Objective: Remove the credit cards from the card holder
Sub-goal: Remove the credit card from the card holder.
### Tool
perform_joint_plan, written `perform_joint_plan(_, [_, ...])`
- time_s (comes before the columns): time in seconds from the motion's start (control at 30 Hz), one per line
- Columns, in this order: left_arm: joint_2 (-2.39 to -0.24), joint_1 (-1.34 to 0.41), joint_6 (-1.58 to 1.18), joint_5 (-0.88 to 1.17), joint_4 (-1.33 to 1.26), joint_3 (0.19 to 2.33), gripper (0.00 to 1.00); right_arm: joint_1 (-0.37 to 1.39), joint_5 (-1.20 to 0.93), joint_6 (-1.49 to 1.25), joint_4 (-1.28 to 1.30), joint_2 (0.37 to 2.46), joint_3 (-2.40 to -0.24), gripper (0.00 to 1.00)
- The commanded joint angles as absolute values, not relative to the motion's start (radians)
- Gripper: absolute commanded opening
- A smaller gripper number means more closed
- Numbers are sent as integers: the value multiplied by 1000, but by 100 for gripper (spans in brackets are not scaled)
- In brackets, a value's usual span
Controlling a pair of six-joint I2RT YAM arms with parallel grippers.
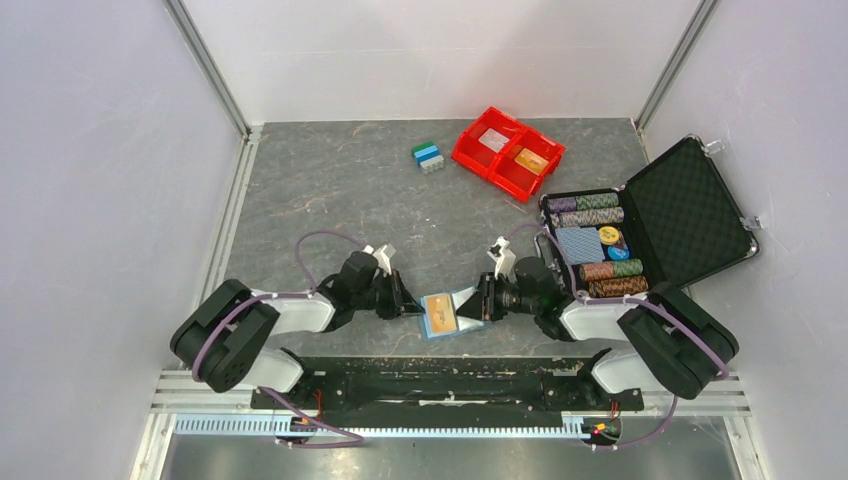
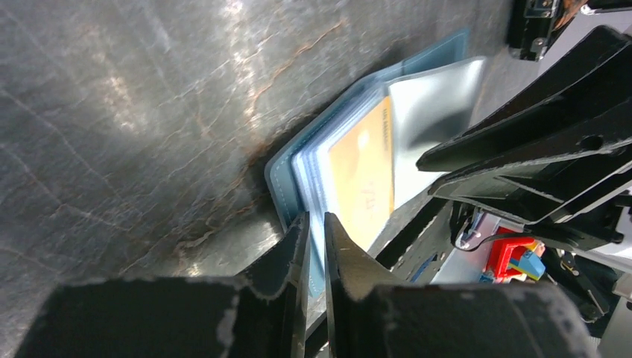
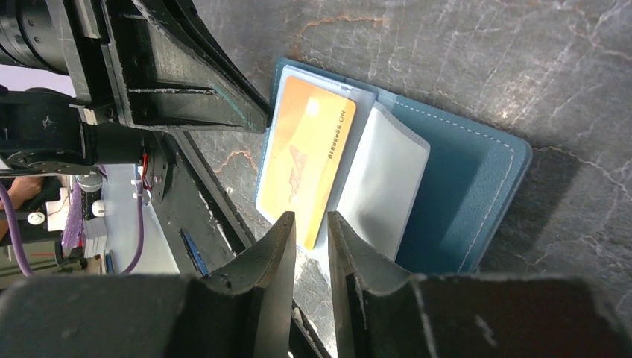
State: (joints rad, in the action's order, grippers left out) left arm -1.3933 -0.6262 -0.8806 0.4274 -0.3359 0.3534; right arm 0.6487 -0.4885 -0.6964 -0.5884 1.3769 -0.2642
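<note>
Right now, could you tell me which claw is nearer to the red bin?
The right claw: it sits at the card holder's right edge, below the red bin. The left claw is at its left edge, farther away.

overhead view — two close wrist views

The orange credit card (image 3: 305, 168) reads "NO" then digits, roughly 5888819, beside a dark mark

A dark grey, marbled desk (image 1: 330, 190) with pale veins fills the floor of a booth. Plain white walls (image 1: 100, 180) rise on three sides, joined by metal corner posts (image 1: 208, 65). Light glares off the desk's surface.
</note>
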Motion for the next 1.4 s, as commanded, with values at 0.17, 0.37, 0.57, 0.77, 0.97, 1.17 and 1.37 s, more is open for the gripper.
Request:
perform_joint_plan(0.17, [-1472,-634,-913,468,-559,289,17,647,-505,-703,-667,1450,-281,25])
perform_joint_plan(0.37, [-1469,-634,-905,457,-562,273,17,650,-502,-714,-691,1472,-274,26])
perform_joint_plan(0.57, [-1471,-634,-903,456,-563,267,17,660,-502,-732,-718,1499,-273,26])
perform_joint_plan(0.77, [-1475,-635,-904,450,-560,267,17,671,-472,-744,-710,1504,-274,29])
perform_joint_plan(0.97, [-1481,-635,-904,452,-561,272,18,681,-470,-758,-723,1524,-279,28])
perform_joint_plan(1.17, [-1481,-635,-904,450,-561,267,18,681,-461,-764,-723,1541,-285,28])
perform_joint_plan(1.37, [-1482,-635,-902,447,-560,265,18,681,-470,-783,-766,1551,-277,21])
